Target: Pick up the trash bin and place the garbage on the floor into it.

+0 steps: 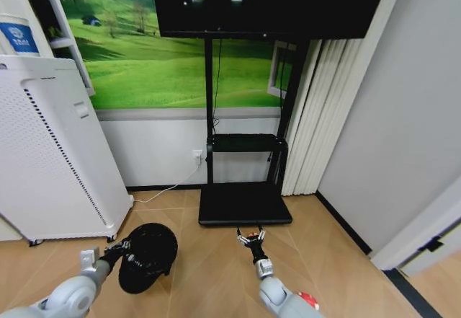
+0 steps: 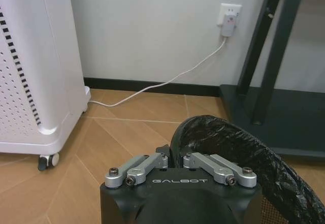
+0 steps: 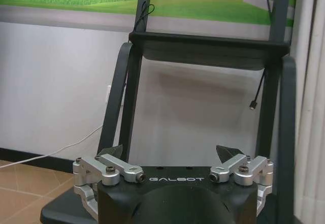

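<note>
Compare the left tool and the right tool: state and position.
The left tool is shut on the trash bin rim; the right tool is open and holds nothing. The left tool sits low by the white appliance; the right tool hovers before the TV stand base. Both show Galbot lettering.

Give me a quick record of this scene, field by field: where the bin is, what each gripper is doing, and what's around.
Trash bin: trash bin, black liner, tilted, on the floor
Left gripper: left gripper shut on the bin's rim
Right gripper: right gripper open, holds nothing, above the floor before the TV stand base
Left side: white appliance on wheels
Wall: socket with white cable
Garbage: red-and-white piece on the floor by the right arm
</note>
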Available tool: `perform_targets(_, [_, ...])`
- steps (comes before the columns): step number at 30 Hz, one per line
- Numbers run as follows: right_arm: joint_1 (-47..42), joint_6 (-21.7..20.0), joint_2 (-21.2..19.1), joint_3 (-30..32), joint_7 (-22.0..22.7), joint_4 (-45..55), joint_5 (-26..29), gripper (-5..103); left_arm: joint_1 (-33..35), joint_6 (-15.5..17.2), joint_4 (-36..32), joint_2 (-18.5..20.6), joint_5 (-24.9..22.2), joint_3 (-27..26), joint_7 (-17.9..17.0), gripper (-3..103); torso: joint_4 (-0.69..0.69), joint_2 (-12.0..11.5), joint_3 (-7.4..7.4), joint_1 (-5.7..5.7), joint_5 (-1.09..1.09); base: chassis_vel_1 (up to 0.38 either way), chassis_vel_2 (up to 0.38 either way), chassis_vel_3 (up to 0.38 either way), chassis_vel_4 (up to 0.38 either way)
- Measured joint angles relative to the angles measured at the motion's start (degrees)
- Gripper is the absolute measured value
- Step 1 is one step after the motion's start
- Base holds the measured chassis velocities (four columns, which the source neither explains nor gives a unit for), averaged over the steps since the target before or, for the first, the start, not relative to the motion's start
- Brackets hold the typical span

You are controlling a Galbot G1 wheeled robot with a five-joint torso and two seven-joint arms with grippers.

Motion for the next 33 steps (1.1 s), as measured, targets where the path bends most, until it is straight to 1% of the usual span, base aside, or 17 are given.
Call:
perform_targets(2, [-0.32, -0.05, -0.02, 0.65, -0.07, -0.40, -2.07, 100, 0.03, 0.00, -0.04, -0.33, 0.17, 0.07, 0.07, 7, 0.00, -0.01, 0.00, -0.01, 0.00, -0.004, -0.376, 0.001, 0.386])
perform_targets(4, [-0.46, -0.19, -0.12, 0.83, -0.07, -0.42, -2.70, 100, 0.13, 0.00, -0.05, -0.48, 0.27, 0.09, 0.09, 7, 0.00, 0.00, -0.01, -0.01, 0.03, -0.062, -0.395, 0.006, 0.382])
perform_targets(5, [-0.67, -0.75, -0.28, 1.08, 0.16, -0.42, -3.69, 100, 0.26, 0.00, -0.05, -0.75, 0.55, 0.23, 0.11, 7, 0.01, 0.01, -0.02, -0.03, -0.02, -0.062, -0.344, 0.062, 0.374])
perform_targets(8, [-0.85, -1.68, -0.35, 1.18, 0.46, -0.43, -4.64, 100, 0.32, 0.00, -0.06, -1.31, 1.01, 0.58, 0.25, 7, -0.02, 0.01, -0.02, -0.03, 0.03, -0.090, -0.284, 0.087, 0.273])
perform_targets(10, [-0.89, -2.13, -0.33, 1.10, 0.48, -0.42, -4.69, 100, 0.30, -0.02, 0.04, -1.57, 1.18, 0.74, 0.28, 7, -0.03, 0.01, 0.00, -0.02, 0.01, -0.118, -0.187, 0.114, 0.077])
perform_targets(13, [-0.88, -2.36, 0.06, 0.83, 0.44, -0.53, -5.06, 100, 0.08, -0.02, 0.27, -1.79, 1.27, 0.96, 0.35, 7, 0.00, 0.00, 0.00, -0.01, 0.00, -0.095, -0.025, 0.109, 0.019])
perform_targets(17, [-0.75, -2.72, 0.67, 0.41, 0.65, -1.00, -5.75, 100, -0.05, -0.02, 0.45, -1.97, 1.33, 1.05, 0.33, 7, 0.01, -0.01, 0.01, 0.01, -0.01, -0.035, 0.081, 0.051, -0.060])
perform_targets(23, [-0.31, -3.20, 0.20, -0.42, -0.05, -1.07, -4.31, 100, 0.12, -0.02, 0.62, -2.42, 1.80, 1.30, 0.52, 7, 0.01, -0.01, 0.01, 0.01, 0.00, -0.008, 0.051, 0.016, -0.033])
perform_targets(33, [0.64, -1.74, 0.19, -0.86, -2.03, -2.92, -3.82, 100, -0.31, -0.02, 1.20, -3.06, 2.26, 2.13, 0.78, 7, 0.01, -0.01, 0.00, 0.00, 0.00, -0.021, 0.014, 0.014, -0.016])
